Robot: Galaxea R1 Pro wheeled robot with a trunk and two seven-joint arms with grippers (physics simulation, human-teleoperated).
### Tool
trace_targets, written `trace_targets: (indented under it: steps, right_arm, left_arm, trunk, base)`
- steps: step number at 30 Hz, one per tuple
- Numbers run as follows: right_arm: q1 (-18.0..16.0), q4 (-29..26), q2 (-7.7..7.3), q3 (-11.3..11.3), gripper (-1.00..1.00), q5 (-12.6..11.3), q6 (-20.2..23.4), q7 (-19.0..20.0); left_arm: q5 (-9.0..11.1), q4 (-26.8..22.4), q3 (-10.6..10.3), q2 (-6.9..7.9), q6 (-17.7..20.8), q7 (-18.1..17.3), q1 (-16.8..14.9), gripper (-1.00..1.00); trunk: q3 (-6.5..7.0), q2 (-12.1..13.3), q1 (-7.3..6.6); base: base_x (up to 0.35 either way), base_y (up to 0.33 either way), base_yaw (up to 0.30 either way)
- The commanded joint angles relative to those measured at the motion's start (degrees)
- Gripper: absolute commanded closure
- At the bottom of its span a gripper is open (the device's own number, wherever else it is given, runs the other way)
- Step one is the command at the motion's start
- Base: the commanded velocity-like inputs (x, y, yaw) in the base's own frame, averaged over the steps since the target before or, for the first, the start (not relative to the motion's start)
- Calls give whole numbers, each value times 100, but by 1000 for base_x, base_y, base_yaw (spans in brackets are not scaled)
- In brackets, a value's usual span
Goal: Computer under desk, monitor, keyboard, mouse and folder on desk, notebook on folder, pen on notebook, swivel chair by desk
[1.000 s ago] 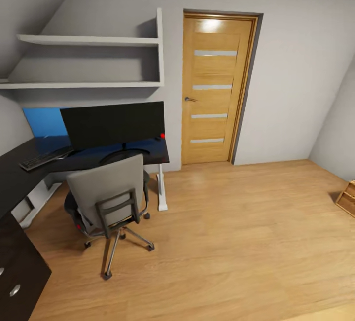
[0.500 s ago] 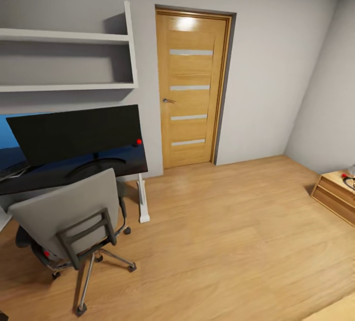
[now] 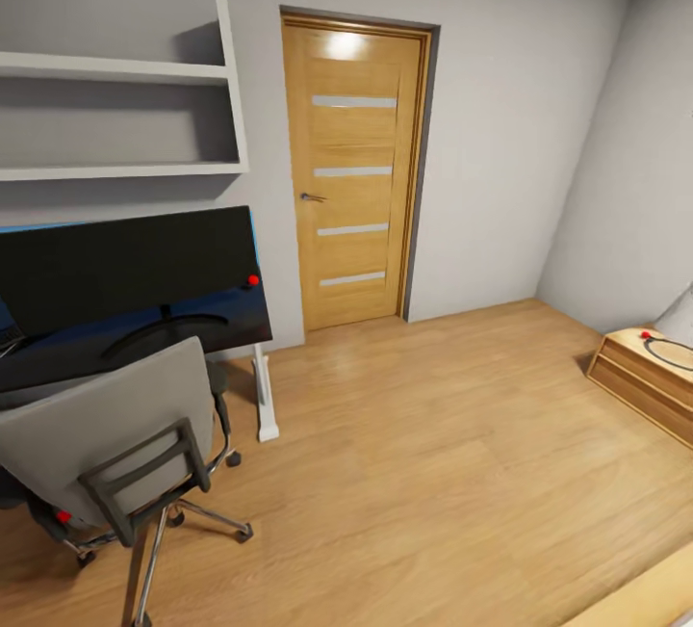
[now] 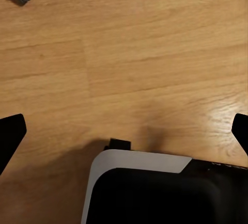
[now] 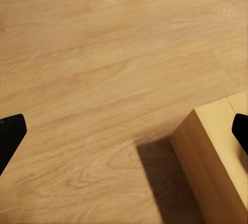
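Grey swivel chair (image 3: 115, 434) and monitor (image 3: 130, 266) sit further left now; both jaws apart.

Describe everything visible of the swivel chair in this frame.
The swivel chair stands at the head view's lower left, cut off by the picture's edge, its back toward the camera. The backrest is light grey with a dark frame bracket behind it. Dark armrests show at the sides, a small red marker near the seat. Metal legs end in dark casters resting on the wooden floor. It sits upright, right in front of the dark desk.

Grey swivel chair (image 3: 106, 425), black monitor (image 3: 125, 266), orange-brown door (image 3: 351, 169), tan wood-grain floor (image 3: 433, 473).
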Motion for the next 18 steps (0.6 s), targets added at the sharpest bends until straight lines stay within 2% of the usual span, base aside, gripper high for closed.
trace_targets:
  steps: [1, 18]
  right_arm:
    - [-3, 6, 1, 0, -100, -1, -17, 1]
    - [-3, 11, -8, -8, -100, -1, -17, 1]
  left_arm:
    - [6, -6, 13, -3, -8, -1, 1, -100]
    - [6, -6, 13, 0, -7, -1, 1, -100]
  trunk:
    - [-5, -3, 2]
    - [-5, -3, 2]
  base:
    - [204, 0, -1]
    - [317, 0, 0]
